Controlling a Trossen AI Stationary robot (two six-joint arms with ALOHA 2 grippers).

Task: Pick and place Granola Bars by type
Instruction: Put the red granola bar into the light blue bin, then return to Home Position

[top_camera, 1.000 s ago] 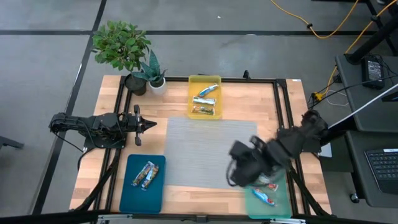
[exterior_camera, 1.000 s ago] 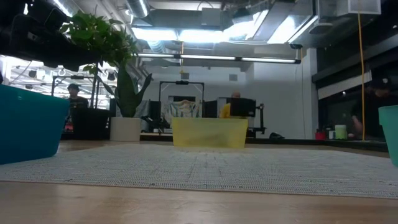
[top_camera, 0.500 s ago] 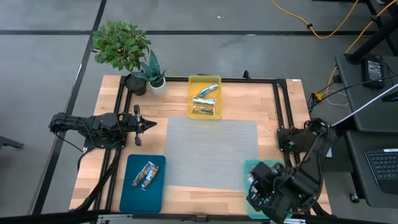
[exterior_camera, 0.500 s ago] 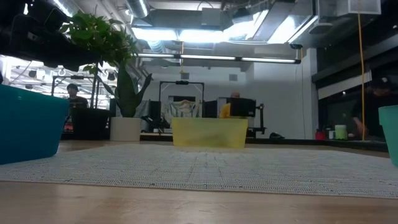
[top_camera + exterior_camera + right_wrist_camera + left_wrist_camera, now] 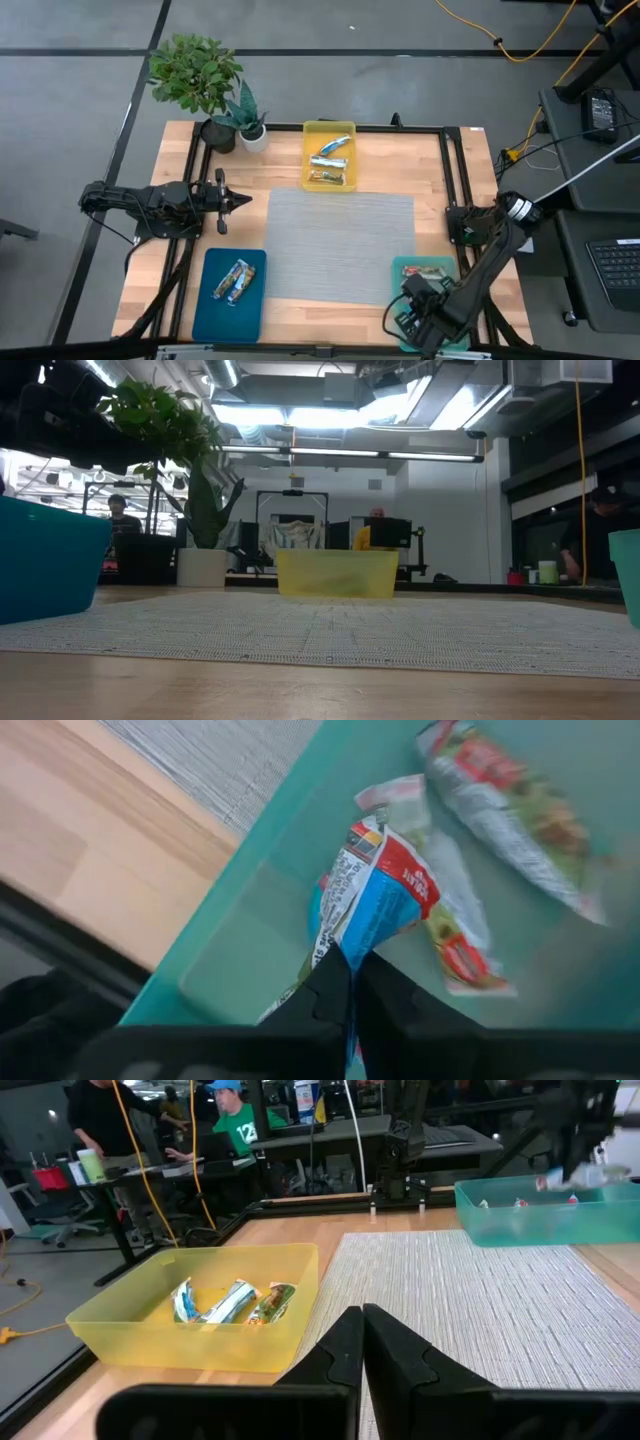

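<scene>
My right gripper (image 5: pixel 412 318) (image 5: pixel 352 970) is over the light teal tray (image 5: pixel 444 268) near the table's near right corner. It is shut on a red, blue and white granola bar (image 5: pixel 378 892). Two red-and-white bars (image 5: pixel 500 795) (image 5: pixel 448 942) lie flat on that tray's floor. The yellow tray (image 5: pixel 309 150) at the far side holds several bars (image 5: pixel 330 160), and the dark teal tray (image 5: pixel 252 300) at the near left holds two bars (image 5: pixel 231 281). My left gripper (image 5: pixel 238 200) (image 5: pixel 360 1342) waits shut at the table's left side, touching nothing. My right gripper pinches the red, blue and white bar between its two fingers by one end of the wrapper (image 5: pixel 345 945). The fingers come from above, pointing almost straight down over the light teal tray. The bar sticks out past the fingertips over the tray floor; I cannot tell whether it touches the floor.
A grey woven mat (image 5: pixel 340 245) covers the table's middle. Two potted plants (image 5: pixel 195 75) (image 5: pixel 248 118) stand at the far left corner. A black frame rail (image 5: pixel 455 180) runs along the table's sides. People sit at desks in the room beyond (image 5: pixel 225 1125).
My right arm has swung from above the mat's near right part toward the table's near edge, carrying the bar. It has come down over the light teal tray, and its gripper has stayed shut on the bar.
</scene>
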